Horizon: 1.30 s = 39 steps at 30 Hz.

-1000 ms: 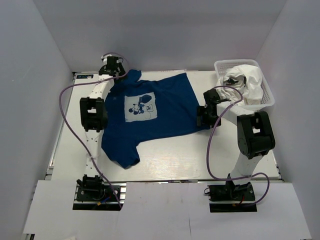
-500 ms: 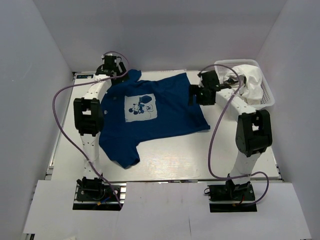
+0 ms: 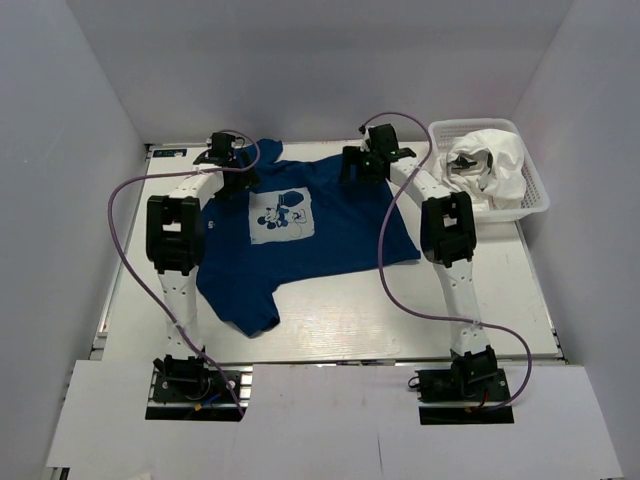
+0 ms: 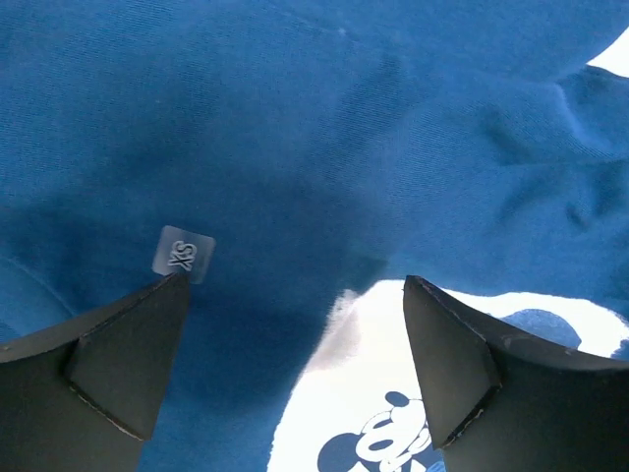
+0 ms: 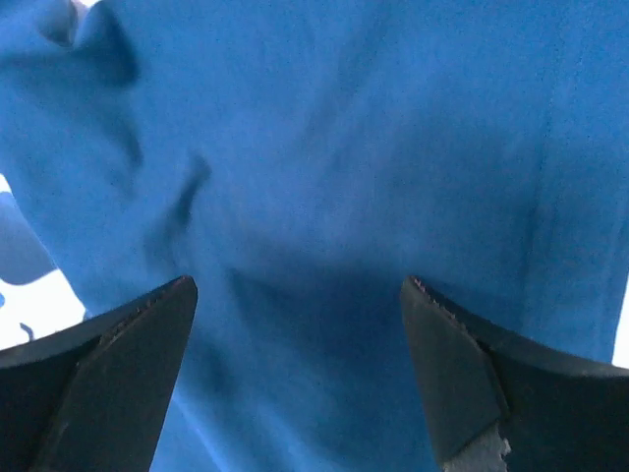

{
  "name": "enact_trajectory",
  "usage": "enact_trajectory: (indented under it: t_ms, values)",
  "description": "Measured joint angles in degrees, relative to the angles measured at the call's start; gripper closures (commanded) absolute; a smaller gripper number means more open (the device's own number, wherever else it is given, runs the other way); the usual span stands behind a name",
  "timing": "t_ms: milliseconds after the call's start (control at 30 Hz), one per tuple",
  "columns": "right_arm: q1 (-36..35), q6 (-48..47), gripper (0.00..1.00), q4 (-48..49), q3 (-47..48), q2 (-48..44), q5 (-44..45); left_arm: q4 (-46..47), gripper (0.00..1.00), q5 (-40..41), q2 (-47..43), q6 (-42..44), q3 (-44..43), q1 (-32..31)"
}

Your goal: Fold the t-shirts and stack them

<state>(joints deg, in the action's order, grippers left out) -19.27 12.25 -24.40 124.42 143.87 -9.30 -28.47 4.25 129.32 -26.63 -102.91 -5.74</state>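
Rising from their bases at the near edge of the flat white table (image 3: 400, 310), both arms stretch away across it toward the far side. Between them lies the navy blue soft cloth t-shirt (image 3: 330, 225), spread out face up; one lobe of it reaches nearest the bases on the left, and the rest fans out to the far edge. On its chest sits the pale square cartoon-mouse print (image 3: 281, 214), left of the table's middle.

Farther out, the left gripper (image 3: 236, 172) hangs over the collar end of the shirt, just beyond the print. From the left wrist view, the left gripper (image 4: 293, 283) has its black fingers spread wide with nothing between them but blue cloth below; a small grey size tag (image 4: 184, 254) shows just past the left fingertip.

The right gripper (image 3: 355, 165) hovers over the shirt's far right part. Seen from its wrist, the right gripper (image 5: 297, 285) is likewise spread wide and holds nothing, with rumpled blue fabric beneath.

At the far right corner stands the white lattice plastic basket (image 3: 535, 190), with the crumpled white cloth t-shirt (image 3: 495, 165) heaped inside it.
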Motion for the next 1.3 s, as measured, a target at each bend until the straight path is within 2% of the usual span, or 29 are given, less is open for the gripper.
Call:
enact_trajectory:
  t_ms: [267, 567, 867, 1033, 1133, 1300]
  values:
    - [0.9, 4.15, 0.1, 3.63, -4.83, -2.36, 1.01, -0.85, 0.0, -0.07, 0.15, 0.31, -0.76, 0.33]
    - [4.35, 7.72, 0.1, 0.46, -10.91, -6.93, 10.34, -1.11, 0.0, -2.29, 2.75, 1.51, -6.38, 0.02]
    - [6.8, 2.67, 0.1, -2.45, -9.92, -7.26, 9.11, -2.71, 0.0, -6.34, 8.74, 4.22, -16.85, 0.0]
    - [4.98, -1.05, 0.1, -3.85, -8.94, -10.49, 7.45, -4.13, 0.0, -7.13, 7.32, 6.08, -20.37, 0.0]
    - [3.45, -1.05, 0.1, -2.91, -14.64, -18.8, 7.13, -4.31, 0.0, -8.26, 0.37, 6.12, -13.66, -0.07]
    - [1.22, 1.57, 0.1, 2.01, -38.32, -41.05, 6.8, -3.15, 0.0, -12.15, -21.73, 2.82, 12.22, -0.92]
